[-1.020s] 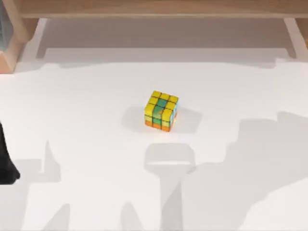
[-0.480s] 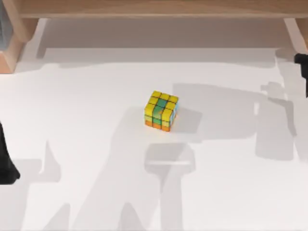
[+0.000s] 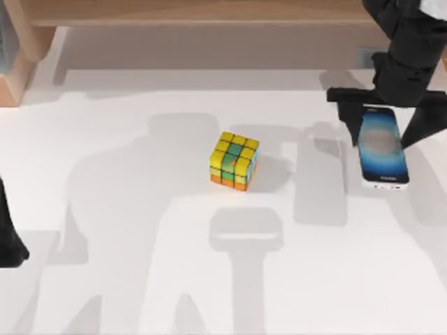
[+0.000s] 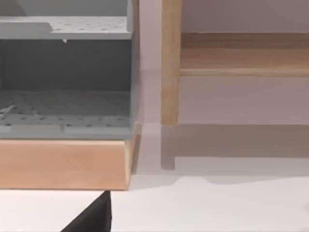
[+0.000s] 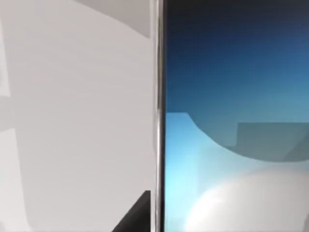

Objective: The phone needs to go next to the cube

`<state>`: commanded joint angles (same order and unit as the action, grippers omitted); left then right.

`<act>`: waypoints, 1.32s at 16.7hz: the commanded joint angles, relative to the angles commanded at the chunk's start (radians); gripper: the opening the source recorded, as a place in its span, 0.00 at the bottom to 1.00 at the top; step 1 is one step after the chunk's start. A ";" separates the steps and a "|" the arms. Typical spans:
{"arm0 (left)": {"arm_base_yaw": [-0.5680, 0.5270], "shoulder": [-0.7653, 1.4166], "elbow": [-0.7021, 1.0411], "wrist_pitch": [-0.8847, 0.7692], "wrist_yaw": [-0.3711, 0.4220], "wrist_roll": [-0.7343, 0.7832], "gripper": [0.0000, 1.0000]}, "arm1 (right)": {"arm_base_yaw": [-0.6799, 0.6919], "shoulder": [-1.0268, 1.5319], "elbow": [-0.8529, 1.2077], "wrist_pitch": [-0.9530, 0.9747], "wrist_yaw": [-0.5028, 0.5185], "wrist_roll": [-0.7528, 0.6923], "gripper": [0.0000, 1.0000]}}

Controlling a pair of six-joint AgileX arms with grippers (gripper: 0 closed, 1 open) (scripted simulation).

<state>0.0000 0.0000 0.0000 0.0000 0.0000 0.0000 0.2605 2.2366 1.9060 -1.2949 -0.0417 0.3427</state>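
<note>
The cube [image 3: 234,161], yellow with green centre squares and an orange bottom row, sits on the white table [image 3: 140,209] near the middle. Reaching in from the back right, my right gripper [image 3: 383,129] is shut on the phone [image 3: 382,148], with a black finger on each long side near its far end. The phone hangs flat, screen up, right of the cube with a wide gap between them, and its shadow falls on the table. Its blue screen [image 5: 231,121] is close up in the right wrist view. My left gripper [image 3: 10,237] is parked at the table's left edge.
A wooden shelf rail [image 3: 209,14] runs along the back of the table. At the back left corner stands a wooden-framed grey perforated rack [image 4: 63,159], with a wooden post [image 4: 170,63] beside it.
My right arm has swung in from the right edge to the back right of the table, carrying the phone into view. The cube and left arm have not moved.
</note>
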 joint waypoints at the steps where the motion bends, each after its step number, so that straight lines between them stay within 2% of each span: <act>1: 0.000 0.000 0.000 0.000 0.000 0.000 1.00 | 0.025 0.010 0.017 0.001 0.006 0.012 0.00; 7: 0.000 0.000 0.000 0.000 0.000 0.000 1.00 | 0.119 0.044 0.093 0.015 0.046 0.058 0.00; 22: 0.000 0.000 0.000 0.000 0.000 0.000 1.00 | 0.123 0.035 0.094 0.039 0.051 0.065 0.00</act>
<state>0.0000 0.0000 0.0000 0.0000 0.0000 0.0000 0.3837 2.2712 2.0001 -1.2560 0.0094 0.4082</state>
